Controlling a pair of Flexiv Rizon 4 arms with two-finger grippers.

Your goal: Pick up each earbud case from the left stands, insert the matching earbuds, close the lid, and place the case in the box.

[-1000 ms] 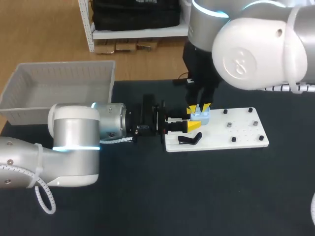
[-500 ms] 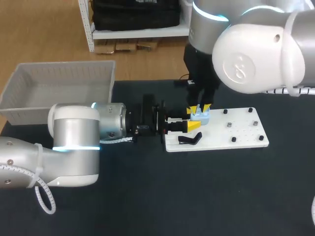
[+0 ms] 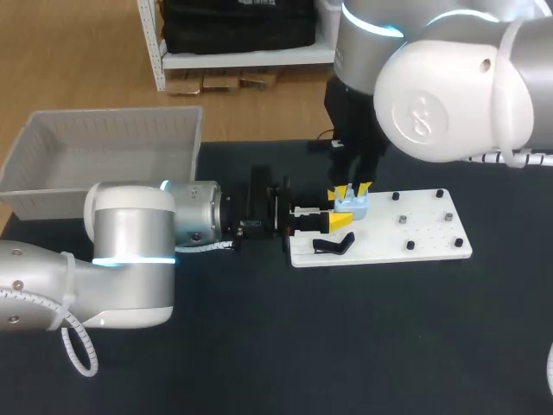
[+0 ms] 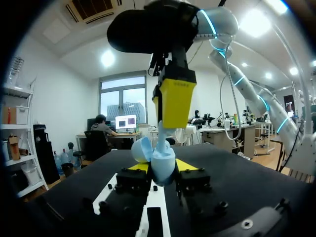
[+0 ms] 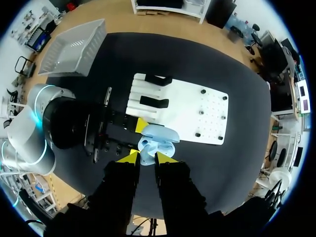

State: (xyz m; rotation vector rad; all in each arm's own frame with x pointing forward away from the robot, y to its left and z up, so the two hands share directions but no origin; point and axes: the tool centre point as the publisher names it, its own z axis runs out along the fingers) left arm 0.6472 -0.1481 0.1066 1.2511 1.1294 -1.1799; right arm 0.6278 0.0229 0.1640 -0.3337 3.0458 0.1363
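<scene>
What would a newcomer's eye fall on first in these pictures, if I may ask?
First, the light blue earbud case, its lid open, held between the fingers of the left gripper at the near left end of the white board. The right gripper hangs straight above it, yellow tips right at the case. After that, the grey box at the table's far left corner.
</scene>
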